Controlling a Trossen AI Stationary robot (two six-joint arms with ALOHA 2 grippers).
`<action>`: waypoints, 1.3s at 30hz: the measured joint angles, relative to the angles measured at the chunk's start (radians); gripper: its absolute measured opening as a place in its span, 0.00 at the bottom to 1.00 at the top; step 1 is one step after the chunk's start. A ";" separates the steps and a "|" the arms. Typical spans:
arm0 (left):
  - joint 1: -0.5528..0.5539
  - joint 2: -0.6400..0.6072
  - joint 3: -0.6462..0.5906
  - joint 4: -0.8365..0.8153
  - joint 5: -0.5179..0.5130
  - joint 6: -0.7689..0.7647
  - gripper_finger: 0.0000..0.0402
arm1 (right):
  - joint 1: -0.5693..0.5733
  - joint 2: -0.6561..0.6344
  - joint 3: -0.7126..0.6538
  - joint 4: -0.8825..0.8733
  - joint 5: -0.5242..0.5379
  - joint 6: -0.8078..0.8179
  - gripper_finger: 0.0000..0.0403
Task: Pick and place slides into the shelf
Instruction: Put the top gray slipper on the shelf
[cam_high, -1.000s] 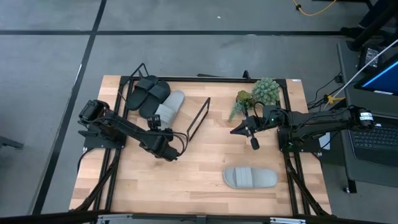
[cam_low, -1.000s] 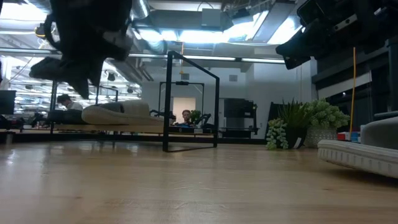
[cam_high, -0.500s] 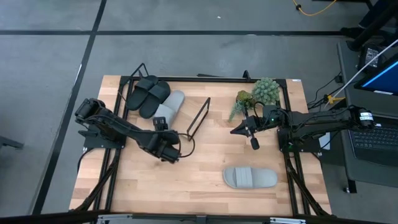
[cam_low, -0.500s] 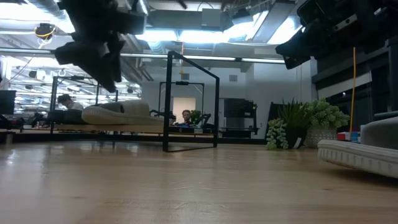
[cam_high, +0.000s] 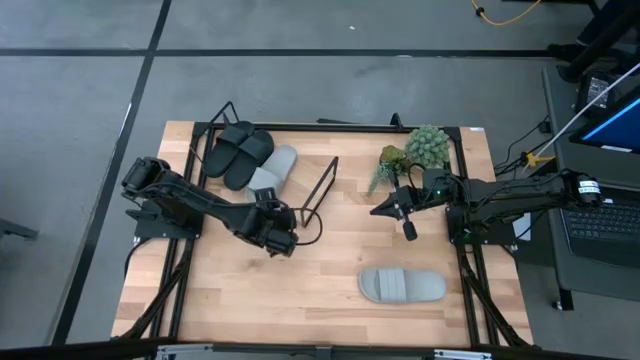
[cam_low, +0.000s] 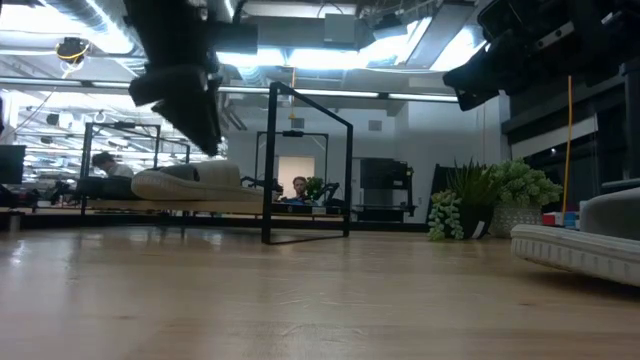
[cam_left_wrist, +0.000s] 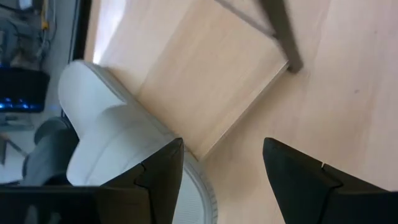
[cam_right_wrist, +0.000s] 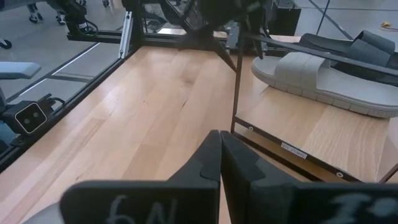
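The shelf (cam_high: 300, 190) stands at the table's far left, a wooden board in a black wire frame. Two black slides (cam_high: 238, 150) and a grey slide (cam_high: 272, 168) lie on the board, soles down. A second grey slide (cam_high: 402, 286) lies sole down on the table at the near right. My left gripper (cam_high: 283, 240) hangs open above the table beside the shelf's near right corner, empty. In the left wrist view, the left gripper (cam_left_wrist: 224, 168) has the grey slide (cam_left_wrist: 112, 137) just beyond one finger. My right gripper (cam_high: 400, 215) hovers shut and empty right of centre.
A small potted plant (cam_high: 415, 150) stands at the far right of the table, behind my right gripper. The shelf's upright end loop (cam_low: 310, 165) rises near the table's middle. Bare wood lies between the shelf and the near grey slide (cam_low: 580, 245).
My left gripper has moved a little toward the table's right edge, along the shelf's near side, and has tipped and turned at the wrist. It has stayed open and empty. The slides and my right arm have kept still.
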 joint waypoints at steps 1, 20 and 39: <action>0.009 0.000 -0.010 0.000 0.007 0.000 0.53 | 0.000 0.000 0.000 0.002 0.000 0.000 0.01; 0.115 0.000 -0.073 0.119 0.154 0.079 0.29 | 0.000 0.000 0.000 0.002 0.000 -0.008 0.01; 0.175 0.000 -0.194 0.101 0.234 0.057 0.01 | 0.000 0.000 0.000 0.001 0.000 -0.007 0.01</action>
